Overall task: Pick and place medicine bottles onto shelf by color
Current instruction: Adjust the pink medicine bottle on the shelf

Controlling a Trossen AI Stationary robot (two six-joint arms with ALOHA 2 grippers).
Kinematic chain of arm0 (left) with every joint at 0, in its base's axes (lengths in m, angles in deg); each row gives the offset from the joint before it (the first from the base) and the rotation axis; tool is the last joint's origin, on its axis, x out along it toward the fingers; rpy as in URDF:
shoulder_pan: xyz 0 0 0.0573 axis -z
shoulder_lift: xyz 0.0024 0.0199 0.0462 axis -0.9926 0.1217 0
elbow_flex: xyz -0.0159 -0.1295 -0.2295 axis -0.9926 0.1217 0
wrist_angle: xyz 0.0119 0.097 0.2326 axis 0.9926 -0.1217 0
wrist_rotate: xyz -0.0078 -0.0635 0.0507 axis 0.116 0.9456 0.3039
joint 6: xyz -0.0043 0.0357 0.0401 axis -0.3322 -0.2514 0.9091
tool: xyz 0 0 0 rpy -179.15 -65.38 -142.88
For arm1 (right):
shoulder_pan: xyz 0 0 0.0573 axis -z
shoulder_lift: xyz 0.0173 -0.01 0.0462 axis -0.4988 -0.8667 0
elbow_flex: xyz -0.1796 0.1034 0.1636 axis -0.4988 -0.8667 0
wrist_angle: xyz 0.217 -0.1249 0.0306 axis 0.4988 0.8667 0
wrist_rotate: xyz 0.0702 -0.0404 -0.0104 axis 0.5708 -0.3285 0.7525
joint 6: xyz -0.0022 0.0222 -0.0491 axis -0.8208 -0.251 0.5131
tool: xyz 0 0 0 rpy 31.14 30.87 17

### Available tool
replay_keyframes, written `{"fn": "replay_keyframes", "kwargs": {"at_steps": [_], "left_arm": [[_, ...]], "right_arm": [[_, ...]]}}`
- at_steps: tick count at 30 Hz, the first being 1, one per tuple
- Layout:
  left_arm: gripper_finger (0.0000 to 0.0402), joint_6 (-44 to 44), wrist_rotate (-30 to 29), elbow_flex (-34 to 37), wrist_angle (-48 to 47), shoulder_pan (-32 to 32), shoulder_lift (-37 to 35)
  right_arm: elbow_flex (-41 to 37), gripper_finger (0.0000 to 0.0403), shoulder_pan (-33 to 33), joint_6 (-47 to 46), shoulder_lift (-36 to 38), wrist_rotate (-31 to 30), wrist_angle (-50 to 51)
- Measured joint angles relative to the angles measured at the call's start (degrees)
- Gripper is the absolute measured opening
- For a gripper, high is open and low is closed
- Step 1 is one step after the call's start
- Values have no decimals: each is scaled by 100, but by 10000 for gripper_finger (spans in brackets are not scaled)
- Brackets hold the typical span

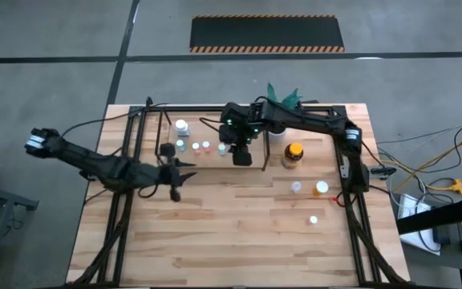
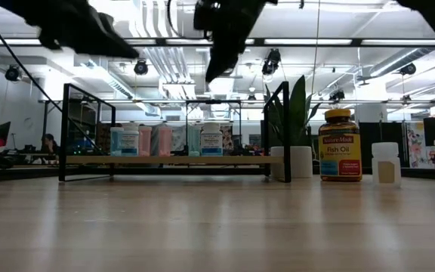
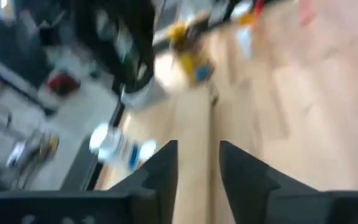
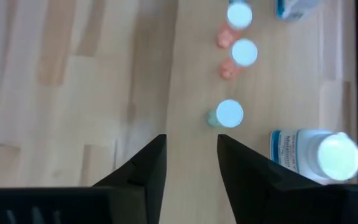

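Roughly halfway is a fair judgement: several small bottles already stand in a row on the shelf (image 1: 147, 120), and several more wait on the bare table (image 1: 239, 233).

Furthest left, the left gripper (image 1: 173, 171) hangs over the table just in front of the shelf's left part; its wrist view shows two dark wedge-shaped fingers (image 3: 160, 165) apart with only wood between them, holding nothing. Next along, the row of shelved bottles (image 1: 193, 146) sits on the pale wood panel framed by thin black metal bars; seen from table height they are squat cylinders with pastel labels. The right gripper (image 1: 242, 156) hovers at the right end of that row, its fingers (image 4: 145, 165) spread and empty above a white-capped bottle (image 4: 230, 114) with a greenish body.

Further right, a spiky green plant (image 1: 282, 96) stands behind a larger amber bottle (image 1: 293, 154) with a yellow lid and a glossy fish-oil label. Past it, three small bottles are left to sort: a white-capped one (image 1: 296, 187), a white-capped orange one (image 1: 321, 189), and another white-capped one (image 1: 313, 218) nearer the front. The tabletop is smooth butcher-block planking.
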Motion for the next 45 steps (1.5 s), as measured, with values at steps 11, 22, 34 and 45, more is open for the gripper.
{"fn": "replay_keyframes", "kwargs": {"at_steps": [11, 22, 34, 45], "left_arm": [[5, -242, 1160, -134, -661, -1689, 1168], [1, -170, 912, -171, -639, -2338, 1796], [1, -195, 840, -153, -590, -2667, 1991], [1, -231, 810, -140, -592, -2699, 1940]], "right_arm": [[-39, 92, -251, 2, 369, 2, 54], [-238, 70, -260, 2, 358, 2, 72], [-325, 68, -260, 2, 356, 2, 60], [-327, 68, -269, 0, 354, 2, 63]]}}
